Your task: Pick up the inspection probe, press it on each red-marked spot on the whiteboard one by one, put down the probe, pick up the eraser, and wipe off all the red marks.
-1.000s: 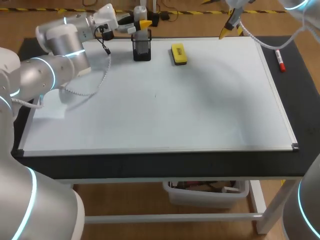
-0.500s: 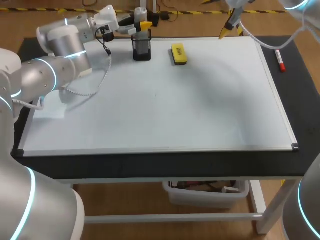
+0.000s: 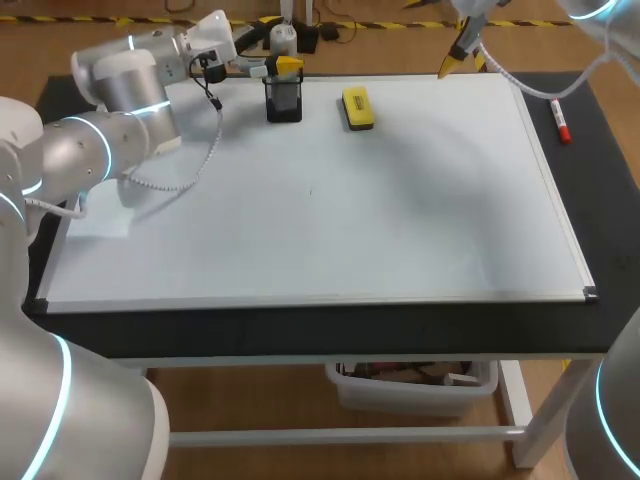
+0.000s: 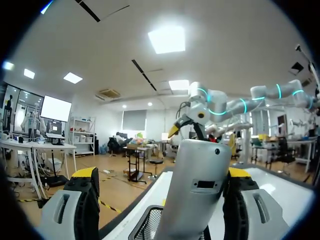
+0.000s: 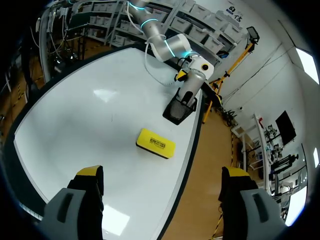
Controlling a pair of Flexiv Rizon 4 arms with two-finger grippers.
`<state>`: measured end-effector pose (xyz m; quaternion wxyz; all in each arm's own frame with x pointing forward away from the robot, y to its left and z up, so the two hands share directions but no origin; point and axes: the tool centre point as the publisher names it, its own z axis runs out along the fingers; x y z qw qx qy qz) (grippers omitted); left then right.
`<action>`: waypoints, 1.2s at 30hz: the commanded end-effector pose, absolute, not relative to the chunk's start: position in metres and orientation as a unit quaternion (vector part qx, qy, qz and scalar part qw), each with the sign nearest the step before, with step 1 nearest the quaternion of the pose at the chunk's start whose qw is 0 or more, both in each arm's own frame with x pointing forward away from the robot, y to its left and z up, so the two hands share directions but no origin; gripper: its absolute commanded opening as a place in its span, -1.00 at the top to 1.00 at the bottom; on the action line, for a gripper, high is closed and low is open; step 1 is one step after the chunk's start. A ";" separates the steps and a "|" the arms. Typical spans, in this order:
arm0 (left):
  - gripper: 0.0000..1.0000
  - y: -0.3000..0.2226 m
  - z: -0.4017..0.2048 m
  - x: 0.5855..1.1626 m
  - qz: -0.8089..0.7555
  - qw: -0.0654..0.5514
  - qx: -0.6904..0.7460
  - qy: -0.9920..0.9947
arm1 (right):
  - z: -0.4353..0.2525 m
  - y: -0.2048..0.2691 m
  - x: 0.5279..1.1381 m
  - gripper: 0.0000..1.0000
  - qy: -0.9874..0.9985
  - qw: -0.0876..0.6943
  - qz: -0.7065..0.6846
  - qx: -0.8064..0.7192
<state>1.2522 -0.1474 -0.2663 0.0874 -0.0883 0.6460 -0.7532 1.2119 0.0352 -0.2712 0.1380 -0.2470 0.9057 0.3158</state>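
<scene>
Both arms are fat, round, silver-grey tubes with thin rings of blue light: left arm (image 3: 95, 150) at 9 o'clock, right arm (image 3: 612, 440) at 4. A curly white cable (image 3: 207, 155) hangs off the left one. The right gripper (image 5: 162, 172) has grey fingers (image 5: 80, 207) with yellow tips.

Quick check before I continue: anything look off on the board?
The whiteboard shows no red marks, only a tiny dark speck near its middle. Otherwise nothing is askew: the probe stands in its black holder between the open fingers of the left gripper, the eraser lies flat.
</scene>
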 end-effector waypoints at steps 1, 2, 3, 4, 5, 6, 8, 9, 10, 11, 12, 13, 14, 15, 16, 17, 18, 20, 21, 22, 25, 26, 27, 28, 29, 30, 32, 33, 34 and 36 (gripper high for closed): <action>-1.00 -0.142 -0.265 1.258 -0.712 -0.209 0.260 0.618 | -0.269 0.035 1.210 -1.00 0.907 0.138 0.313 -0.248; -1.00 -0.141 -0.264 1.258 -0.711 -0.208 0.261 0.619 | -0.269 0.035 1.210 -1.00 0.907 0.138 0.313 -0.248; -1.00 -0.140 -0.262 1.258 -0.711 -0.206 0.262 0.620 | -0.269 0.035 1.210 -1.00 0.907 0.138 0.313 -0.248; -1.00 -0.138 -0.261 1.259 -0.711 -0.204 0.262 0.620 | -0.269 0.035 1.210 -1.00 0.907 0.138 0.313 -0.248; -1.00 -0.137 -0.260 1.259 -0.711 -0.202 0.262 0.621 | -0.269 0.035 1.210 -1.00 0.907 0.138 0.313 -0.248; -1.00 -0.135 -0.259 1.259 -0.711 -0.200 0.262 0.621 | -0.269 0.035 1.210 -1.00 0.907 0.138 0.313 -0.248; -1.00 -0.131 -0.256 1.258 -0.710 -0.194 0.263 0.624 | -0.269 0.035 1.210 -1.00 0.907 0.138 0.313 -0.248; -1.00 -0.129 -0.254 1.258 -0.708 -0.189 0.263 0.627 | -0.269 0.035 1.210 -1.00 0.907 0.138 0.313 -0.248; -1.00 -0.127 -0.253 1.258 -0.705 -0.184 0.260 0.634 | -0.269 0.035 1.210 -1.00 0.907 0.138 0.313 -0.248; -1.00 -0.125 -0.252 1.258 -0.700 -0.177 0.256 0.642 | -0.269 0.035 1.210 -1.00 0.907 0.138 0.313 -0.248; -1.00 -0.122 -0.251 1.257 -0.700 -0.174 0.255 0.644 | -0.269 0.035 1.210 -1.00 0.907 0.138 0.313 -0.248; -1.00 -0.119 -0.250 1.257 -0.700 -0.169 0.251 0.647 | -0.269 0.035 1.210 -1.00 0.907 0.138 0.313 -0.248; -1.00 -0.116 -0.249 1.256 -0.696 -0.163 0.248 0.653 | -0.269 0.035 1.210 -1.00 0.907 0.138 0.313 -0.248; -1.00 -0.112 -0.248 1.256 -0.695 -0.160 0.247 0.656 | -0.269 0.035 1.210 -1.00 0.907 0.138 0.313 -0.248; -1.00 -0.107 -0.247 1.255 -0.696 -0.155 0.244 0.657 | -0.269 0.035 1.210 -1.00 0.907 0.138 0.313 -0.248; -1.00 -0.103 -0.246 1.254 -0.692 -0.149 0.238 0.665 | -0.269 0.035 1.210 -1.00 0.907 0.138 0.313 -0.248; -1.00 -0.098 -0.245 1.253 -0.687 -0.144 0.234 0.672 | -0.269 0.035 1.210 -1.00 0.907 0.138 0.313 -0.248; -1.00 -0.089 -0.245 1.251 -0.681 -0.135 0.222 0.684 | -0.269 0.035 1.210 -1.00 0.907 0.138 0.313 -0.248; -1.00 -0.084 -0.245 1.250 -0.678 -0.132 0.214 0.691 | -0.269 0.035 1.210 -1.00 0.907 0.138 0.313 -0.248; -1.00 -0.078 -0.246 1.248 -0.674 -0.126 0.205 0.699 | -0.269 0.035 1.210 -1.00 0.907 0.138 0.313 -0.248; -1.00 -0.064 -0.250 1.242 -0.657 -0.114 0.173 0.725 | -0.269 0.035 1.210 -1.00 0.907 0.138 0.313 -0.248; -1.00 -0.060 -0.251 1.240 -0.657 -0.113 0.161 0.728 | -0.269 0.035 1.210 -1.00 0.907 0.138 0.313 -0.248; -1.00 -0.055 -0.252 1.240 -0.652 -0.108 0.149 0.736 | -0.269 0.035 1.210 -1.00 0.907 0.138 0.313 -0.248; -1.00 -0.052 -0.254 1.239 -0.649 -0.105 0.143 0.740 | -0.269 0.035 1.210 -1.00 0.907 0.138 0.313 -0.248; -1.00 -0.048 -0.254 1.238 -0.649 -0.101 0.138 0.741 | -0.269 0.035 1.210 -1.00 0.907 0.138 0.313 -0.248; -1.00 -0.045 -0.255 1.236 -0.646 -0.096 0.128 0.746 | -0.269 0.035 1.210 -1.00 0.907 0.138 0.313 -0.248; -1.00 -0.040 -0.256 1.234 -0.634 -0.083 0.109 0.761 | -0.269 0.035 1.210 -1.00 0.907 0.138 0.313 -0.248; -1.00 -0.039 -0.257 1.232 -0.628 -0.078 0.101 0.768 | -0.269 0.035 1.210 -1.00 0.907 0.138 0.313 -0.248; -1.00 -0.037 -0.257 1.231 -0.619 -0.072 0.094 0.776 | -0.269 0.035 1.210 -1.00 0.907 0.138 0.313 -0.248; -1.00 -0.034 -0.258 1.230 -0.602 -0.060 0.083 0.792 | -0.269 0.035 1.210 -1.00 0.907 0.138 0.313 -0.248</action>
